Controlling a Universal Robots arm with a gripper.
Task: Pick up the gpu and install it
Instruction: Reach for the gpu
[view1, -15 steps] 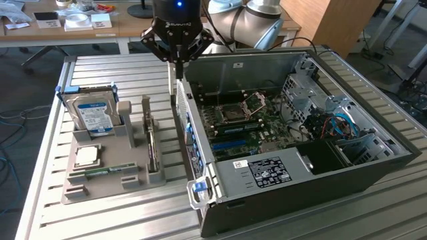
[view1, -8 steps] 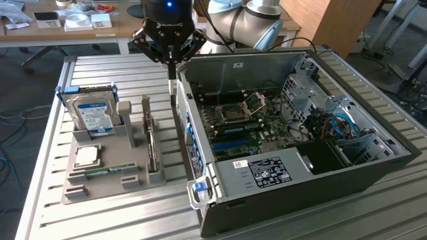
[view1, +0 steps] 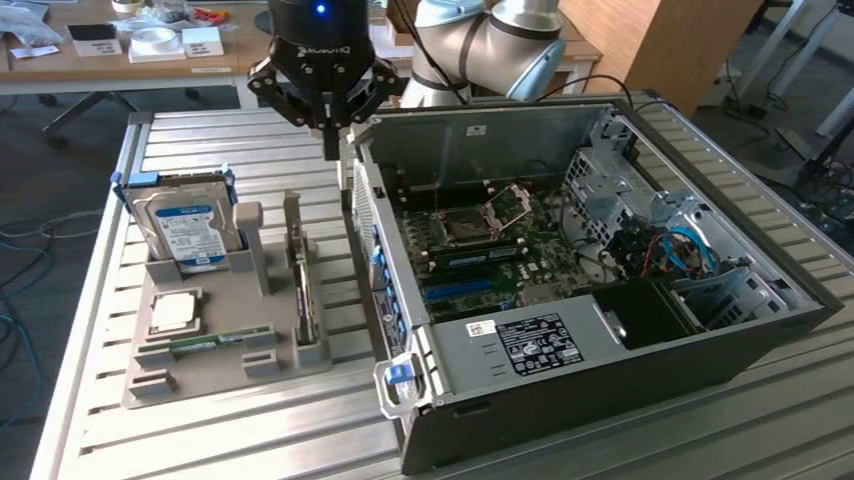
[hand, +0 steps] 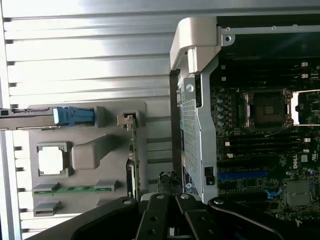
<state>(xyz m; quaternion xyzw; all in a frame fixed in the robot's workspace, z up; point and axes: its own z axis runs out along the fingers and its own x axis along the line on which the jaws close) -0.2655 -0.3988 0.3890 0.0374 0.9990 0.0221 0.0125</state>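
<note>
The gpu (view1: 304, 290) stands on edge in a slot of the grey holder (view1: 234, 385), a thin card between two grey uprights. In the wrist view the gpu (hand: 134, 155) appears edge-on as a narrow green strip. My gripper (view1: 330, 148) hangs shut and empty above the table, beside the holder and close to the open computer case (view1: 561, 350). It is well above the card and touches nothing. Its black fingers (hand: 157, 215) meet in the wrist view. The motherboard (view1: 487, 250) lies exposed inside the case, with a blue slot (view1: 461, 290).
The holder also carries a blue-labelled hard drive (view1: 187, 225), a square processor (view1: 174, 312) and a green memory stick (view1: 214, 343). The case's metal side wall (hand: 192, 120) rises right beside the holder. All sits on a ribbed metal table (view1: 200, 440); desks stand behind.
</note>
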